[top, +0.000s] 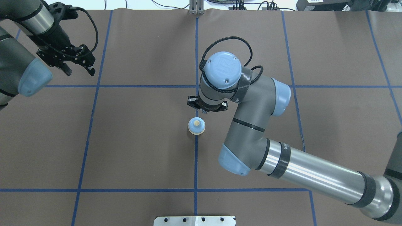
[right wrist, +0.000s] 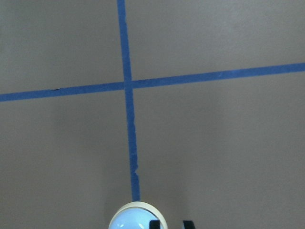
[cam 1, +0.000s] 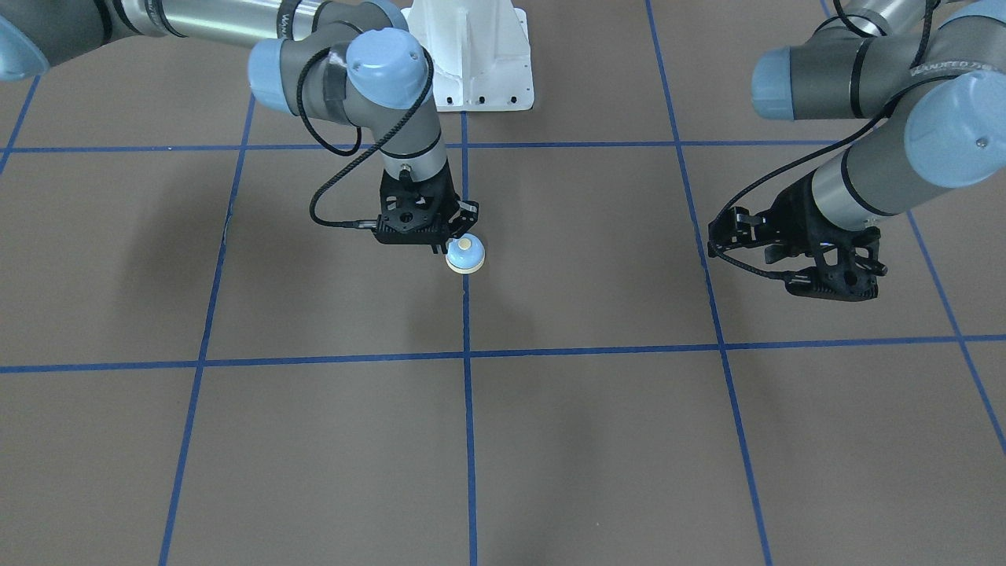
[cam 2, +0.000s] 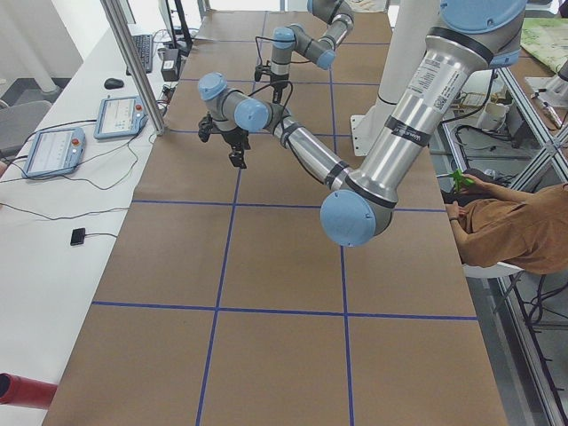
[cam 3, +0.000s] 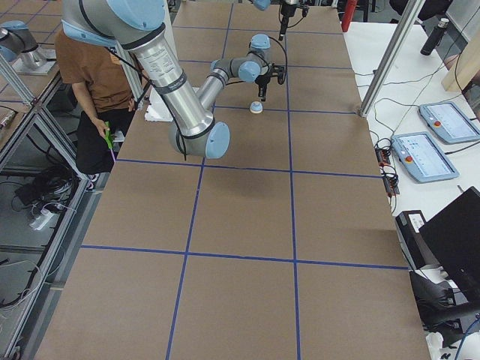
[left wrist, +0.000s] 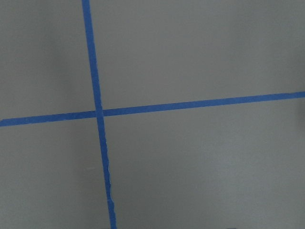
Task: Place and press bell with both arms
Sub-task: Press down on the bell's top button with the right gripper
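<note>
Your bell stood at mid-bench.
You had the left hand spread and empty near the bench's far left corner; the bell sat on the centre tape line, right hand just beside it, fingers slightly parted.

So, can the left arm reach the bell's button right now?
Probably yes: nothing stands between the left gripper and the bell, its button uncovered, though the right gripper hangs close beside it.

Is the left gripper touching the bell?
No, the left gripper hangs far off to the side, well clear of the bell.
</note>
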Controlling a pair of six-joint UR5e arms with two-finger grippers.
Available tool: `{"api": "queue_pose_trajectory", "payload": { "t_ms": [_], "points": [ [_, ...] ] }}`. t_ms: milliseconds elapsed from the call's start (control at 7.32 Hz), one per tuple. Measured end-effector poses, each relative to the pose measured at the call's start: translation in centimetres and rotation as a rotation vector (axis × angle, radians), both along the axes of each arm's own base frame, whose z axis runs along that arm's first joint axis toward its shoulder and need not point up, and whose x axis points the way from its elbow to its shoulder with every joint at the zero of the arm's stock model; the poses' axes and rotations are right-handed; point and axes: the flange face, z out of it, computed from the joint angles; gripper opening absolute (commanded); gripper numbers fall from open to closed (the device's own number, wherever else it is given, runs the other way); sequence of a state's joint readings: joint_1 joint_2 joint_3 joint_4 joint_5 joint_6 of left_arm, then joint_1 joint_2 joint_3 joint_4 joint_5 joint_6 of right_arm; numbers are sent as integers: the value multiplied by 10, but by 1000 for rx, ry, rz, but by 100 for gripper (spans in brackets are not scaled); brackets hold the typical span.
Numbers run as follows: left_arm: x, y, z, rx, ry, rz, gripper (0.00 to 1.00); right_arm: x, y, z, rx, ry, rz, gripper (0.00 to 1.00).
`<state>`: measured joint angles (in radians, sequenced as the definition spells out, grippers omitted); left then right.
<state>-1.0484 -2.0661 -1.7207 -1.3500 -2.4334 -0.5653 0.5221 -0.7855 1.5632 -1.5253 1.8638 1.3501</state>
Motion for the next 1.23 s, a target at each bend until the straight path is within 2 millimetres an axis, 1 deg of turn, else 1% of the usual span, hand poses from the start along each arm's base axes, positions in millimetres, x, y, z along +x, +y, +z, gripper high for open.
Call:
{"api": "queue_pose_trajectory", "payload": {
  "t_ms": [137,273,683,957,1230],
  "points": [
    [-1,0,1,0,-1,0,87,-16,7,0,-21,9,-6,0],
    [-1,1,1,1,-1,-1,87,-26,15,1,-33,15,-15,0],
    [-2,1,0,3,-1,-1,88,-40,30,5,-46,22,-33,0],
    [-2,2,0,4,0,-1,88,-47,29,8,-47,31,-36,0],
    [-1,2,-1,5,0,-1,88,-53,26,7,-43,25,-36,0]
  ]
}}
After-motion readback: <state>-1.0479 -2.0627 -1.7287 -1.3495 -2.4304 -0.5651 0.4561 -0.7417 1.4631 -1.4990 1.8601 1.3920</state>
